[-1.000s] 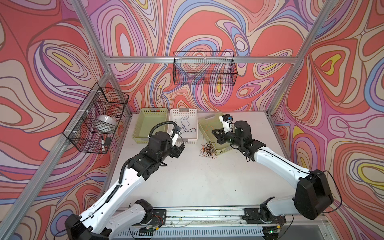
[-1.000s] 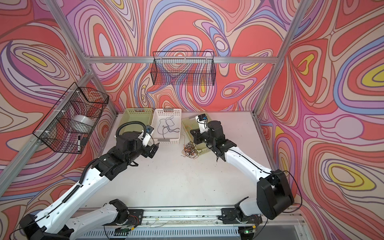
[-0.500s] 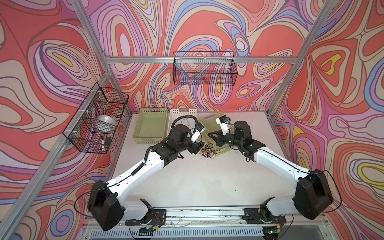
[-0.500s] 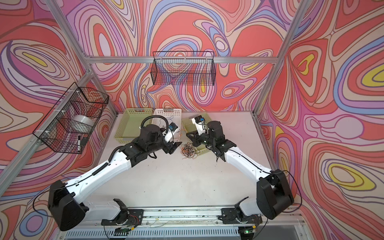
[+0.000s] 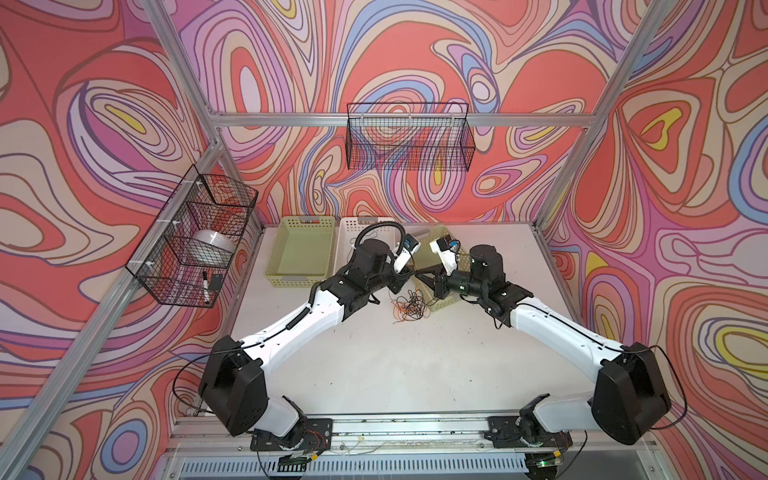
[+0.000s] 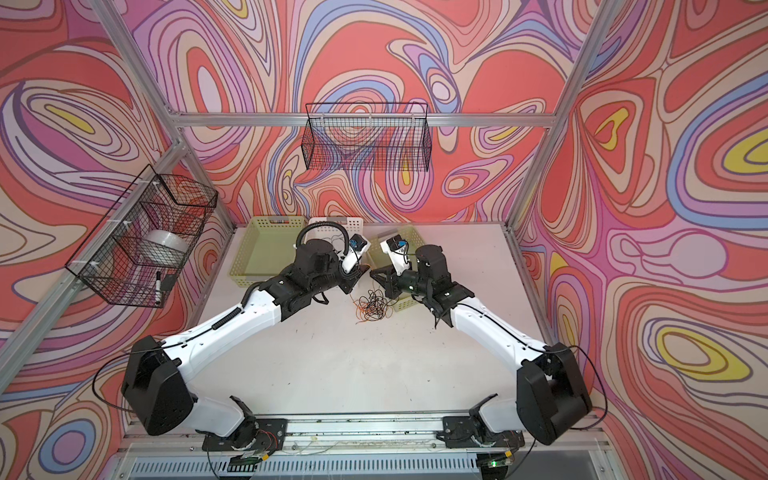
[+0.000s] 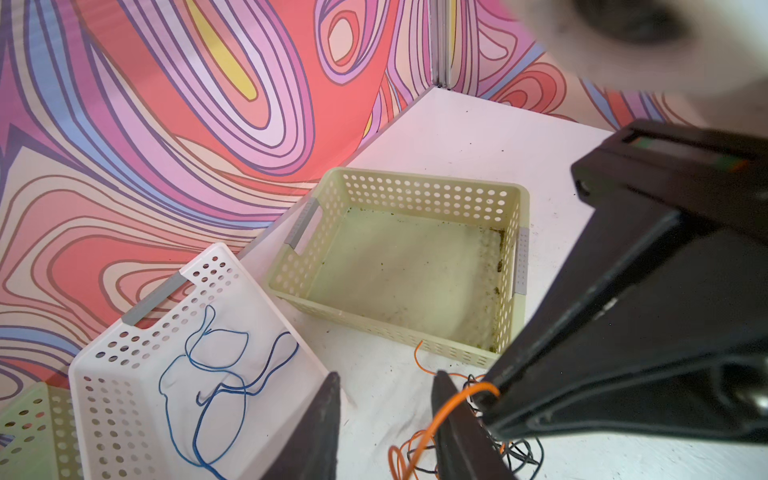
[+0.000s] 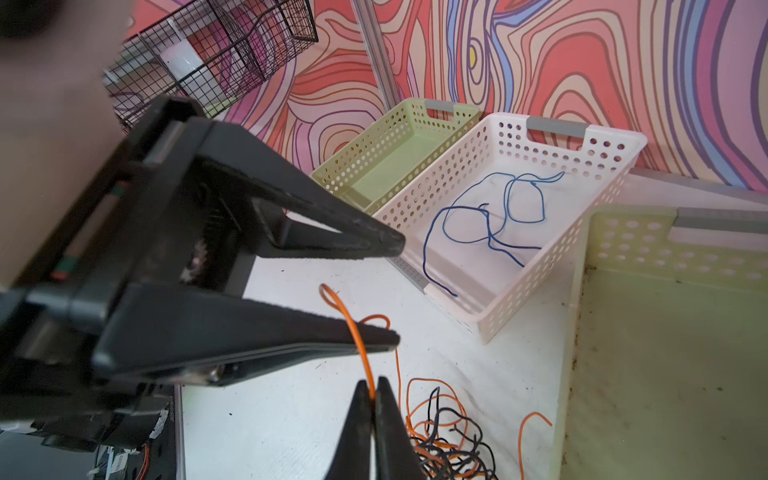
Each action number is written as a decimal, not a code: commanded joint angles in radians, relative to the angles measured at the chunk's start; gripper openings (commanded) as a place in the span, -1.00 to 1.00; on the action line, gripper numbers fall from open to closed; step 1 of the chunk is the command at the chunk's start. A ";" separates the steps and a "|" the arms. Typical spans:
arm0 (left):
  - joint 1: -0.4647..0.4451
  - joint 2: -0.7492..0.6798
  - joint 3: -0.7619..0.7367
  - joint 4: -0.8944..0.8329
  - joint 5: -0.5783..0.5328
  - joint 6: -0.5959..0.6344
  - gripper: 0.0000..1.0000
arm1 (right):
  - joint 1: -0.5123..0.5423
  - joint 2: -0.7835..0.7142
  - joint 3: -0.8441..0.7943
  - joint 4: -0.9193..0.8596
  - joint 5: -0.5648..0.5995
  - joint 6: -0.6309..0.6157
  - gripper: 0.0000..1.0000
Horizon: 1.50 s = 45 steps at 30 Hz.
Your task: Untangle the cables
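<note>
Blue cable (image 8: pixel 490 216) already lies alone in the white basket (image 8: pixel 519 299); orange cable (image 8: pixel 367 365) and dark cables (image 8: pixel 440 415) are knotted. Right gripper (image 8: pixel 372 384) pinches orange cable; left gripper (image 8: pixel 397 293) is partly open and closing.

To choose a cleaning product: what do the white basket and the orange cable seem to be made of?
The white basket: likely moulded plastic, smooth and matte, judging by its even colour and regular holes. The orange cable: probably thin plastic-coated wire, since it holds springy loops; no core is visible.
</note>
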 commanded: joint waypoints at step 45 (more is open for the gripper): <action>-0.121 -0.102 0.645 -0.373 -0.124 0.175 -1.00 | 0.175 0.422 -0.220 0.392 0.151 0.355 -0.59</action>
